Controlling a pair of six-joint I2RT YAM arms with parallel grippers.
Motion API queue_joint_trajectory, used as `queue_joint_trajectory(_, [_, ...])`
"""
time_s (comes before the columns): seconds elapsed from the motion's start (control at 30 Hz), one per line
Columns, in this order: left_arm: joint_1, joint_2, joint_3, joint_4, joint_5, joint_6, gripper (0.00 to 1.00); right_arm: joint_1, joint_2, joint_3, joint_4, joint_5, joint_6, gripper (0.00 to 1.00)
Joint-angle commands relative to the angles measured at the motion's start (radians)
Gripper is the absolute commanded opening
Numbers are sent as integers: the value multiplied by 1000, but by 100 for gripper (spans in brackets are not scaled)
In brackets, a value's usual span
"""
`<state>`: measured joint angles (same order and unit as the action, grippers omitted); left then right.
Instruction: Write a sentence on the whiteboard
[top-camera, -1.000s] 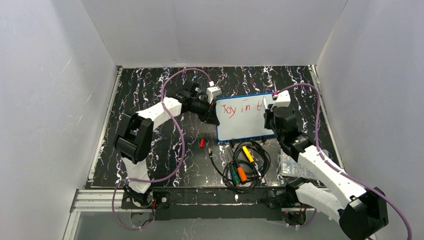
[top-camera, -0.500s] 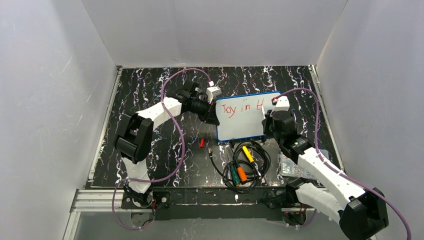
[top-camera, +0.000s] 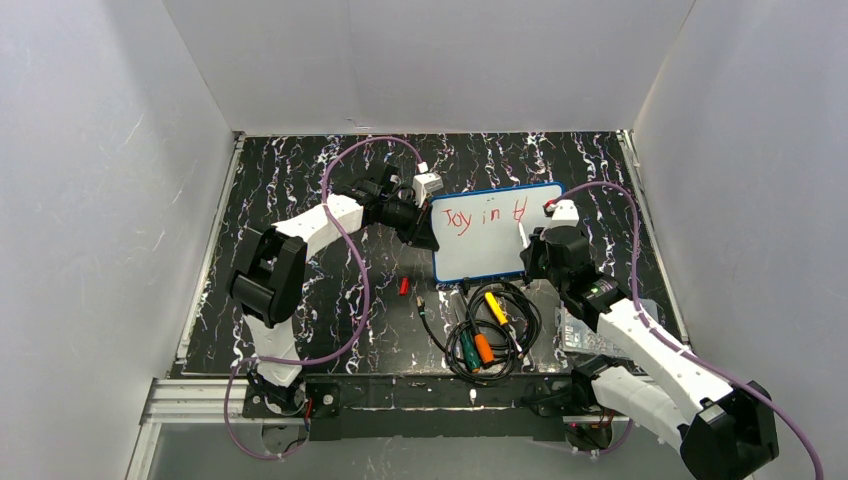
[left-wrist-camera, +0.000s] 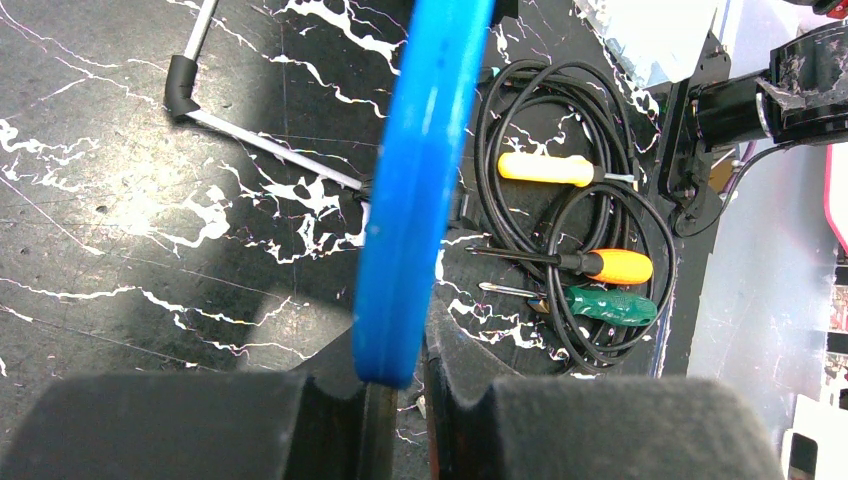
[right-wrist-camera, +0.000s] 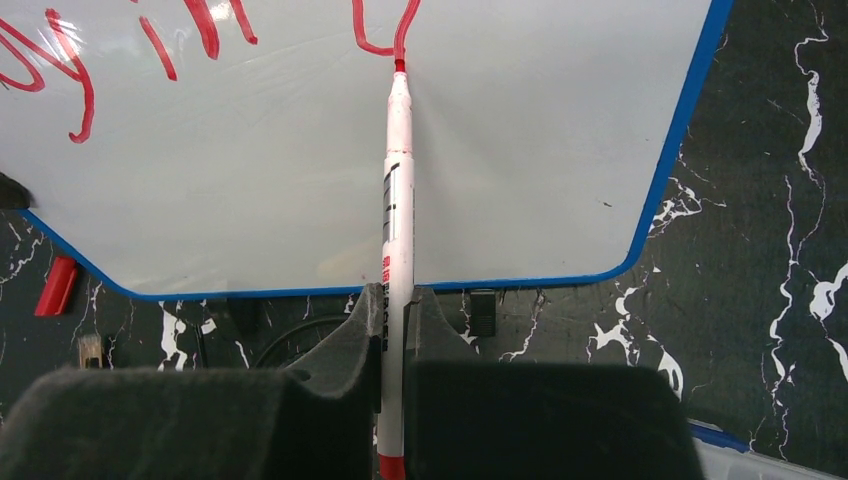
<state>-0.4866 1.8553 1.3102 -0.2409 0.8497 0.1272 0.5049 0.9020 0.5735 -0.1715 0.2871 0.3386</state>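
The whiteboard (top-camera: 478, 255), white with a blue rim, lies at mid-table. My left gripper (top-camera: 432, 234) is shut on its left edge; in the left wrist view the blue rim (left-wrist-camera: 420, 180) runs edge-on between the jaws of that gripper (left-wrist-camera: 395, 375). The sentence (top-camera: 486, 216) is red lettering along the top: "Joy in" and part of a further word. My right gripper (top-camera: 531, 250) is shut on a white marker (right-wrist-camera: 397, 200), whose red tip touches the board (right-wrist-camera: 250, 190) at the end of the last red stroke (right-wrist-camera: 385, 40). The right gripper (right-wrist-camera: 397, 310) sits over the board's near right part.
A coil of black cable (top-camera: 500, 330) with yellow (top-camera: 496, 306), orange (top-camera: 484, 348) and green (top-camera: 468, 348) screwdrivers lies just in front of the board. A red cap (top-camera: 404, 286) lies to the left, a clear plastic box (top-camera: 585, 335) at the right. White walls enclose the table.
My right gripper has drawn the marker down the board towards the near edge, adding red strokes to the letter after "in". The left arm and the board have not moved.
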Motion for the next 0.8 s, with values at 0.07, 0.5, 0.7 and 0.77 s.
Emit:
queue_joint_trajectory(0.07, [-1, -56, 25, -24, -21, 29, 0, -3, -9, 2, 70, 58, -21, 1])
queue_joint_trajectory(0.5, [-1, -51, 25, -24, -20, 28, 0, -3, 26, 28, 126, 136, -61, 1])
queue_joint_trajectory(0.7, [-1, -50, 26, -24, -20, 28, 0, -3, 20, 11, 97, 138, -36, 1])
queue_joint_trajectory(0.77, [-2, -48, 27, -24, -20, 28, 0, -3, 13, 0, 93, 122, -30, 1])
